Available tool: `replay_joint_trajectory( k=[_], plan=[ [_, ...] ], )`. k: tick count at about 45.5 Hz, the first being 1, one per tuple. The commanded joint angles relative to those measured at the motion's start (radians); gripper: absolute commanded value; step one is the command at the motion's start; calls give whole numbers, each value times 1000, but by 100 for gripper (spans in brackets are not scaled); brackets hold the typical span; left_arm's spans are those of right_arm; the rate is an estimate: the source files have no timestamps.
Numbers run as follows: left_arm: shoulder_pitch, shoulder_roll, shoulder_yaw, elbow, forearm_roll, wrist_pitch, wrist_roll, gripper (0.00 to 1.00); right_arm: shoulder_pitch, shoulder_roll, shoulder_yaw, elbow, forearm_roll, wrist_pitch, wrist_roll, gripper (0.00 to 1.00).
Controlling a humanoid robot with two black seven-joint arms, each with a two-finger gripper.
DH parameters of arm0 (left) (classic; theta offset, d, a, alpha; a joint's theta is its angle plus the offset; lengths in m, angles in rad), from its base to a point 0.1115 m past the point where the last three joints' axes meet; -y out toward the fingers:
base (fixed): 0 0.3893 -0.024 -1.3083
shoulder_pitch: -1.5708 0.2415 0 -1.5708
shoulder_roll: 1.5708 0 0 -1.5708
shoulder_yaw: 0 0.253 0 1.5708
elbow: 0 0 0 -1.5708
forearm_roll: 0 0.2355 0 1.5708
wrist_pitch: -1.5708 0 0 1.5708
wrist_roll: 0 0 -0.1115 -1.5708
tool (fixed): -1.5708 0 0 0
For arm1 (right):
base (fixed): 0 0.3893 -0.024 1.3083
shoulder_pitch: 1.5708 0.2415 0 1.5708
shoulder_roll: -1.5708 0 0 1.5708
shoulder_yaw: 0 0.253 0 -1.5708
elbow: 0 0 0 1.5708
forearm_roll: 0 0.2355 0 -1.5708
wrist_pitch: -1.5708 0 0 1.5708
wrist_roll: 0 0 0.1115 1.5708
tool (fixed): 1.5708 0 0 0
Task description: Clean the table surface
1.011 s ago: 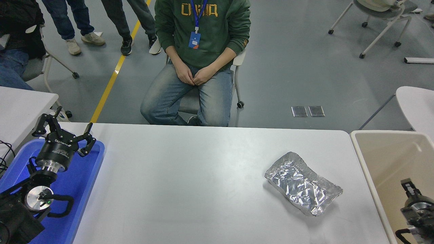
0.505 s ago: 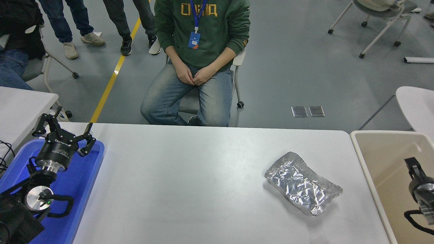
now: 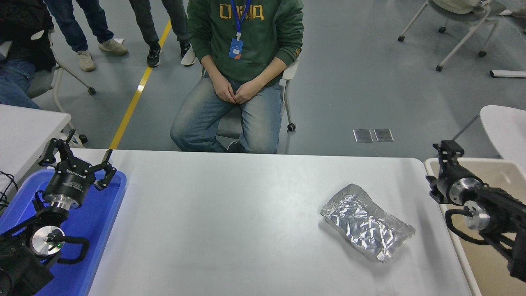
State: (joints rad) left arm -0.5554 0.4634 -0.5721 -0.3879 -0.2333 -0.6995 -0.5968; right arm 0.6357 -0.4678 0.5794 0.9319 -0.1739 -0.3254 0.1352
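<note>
Right gripper (image 3: 447,153): hovering above the table's right edge, over the seam between the table surface (image 3: 226,213) and the beige bin (image 3: 464,161), well apart from the crumpled foil container (image 3: 367,222); spread or pressed together, impossible to tell from this angle. Judging the main danger to be the foil itself: being thin, light and already dented, likely collapsing or tearing under a hard pinch, or skating across the smooth white top under a glancing touch instead of lifting. Coming down on the raised rim off-centre probably meaning tipping it, and spilling whatever is inside, though the contents are not showing. Carrying it rightward too low risking a snag on the bin's near wall and a drop back onto the table surface, which is lying wide across the middle of the view, bare apart from the foil on its right half. Reaching from so far to the side also risking the forearm sweeping the container before the grasp is made. As for pose: right arm entering from the right edge, forearm slanting up and to the left over the bin, wrist raised, tool pointing toward the far side where a person (image 3: 244,61) is sitting. Left gripper (image 3: 80,158) parking at the lower left over the blue tray (image 3: 98,222), fingers splayed wide, holding nothing.
</note>
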Motion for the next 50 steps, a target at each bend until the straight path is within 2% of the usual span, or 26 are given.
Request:
replay_joint_trajectory(
  k=[1,11,22,44,50],
  plan=[
    [0,0,0,0,0,0,0,100,-62,175,210,48,1,-20,3,100],
    [0,0,0,0,0,0,0,100,-108,293,359,56,2,-12,40,100],
    [0,0,0,0,0,0,0,100,-110,383,384,65,2,-11,84,100],
    [0,0,0,0,0,0,0,100,-111,379,358,61,-12,-11,87,100],
    [0,0,0,0,0,0,0,100,-96,327,260,64,-38,-11,87,100]
  ],
)
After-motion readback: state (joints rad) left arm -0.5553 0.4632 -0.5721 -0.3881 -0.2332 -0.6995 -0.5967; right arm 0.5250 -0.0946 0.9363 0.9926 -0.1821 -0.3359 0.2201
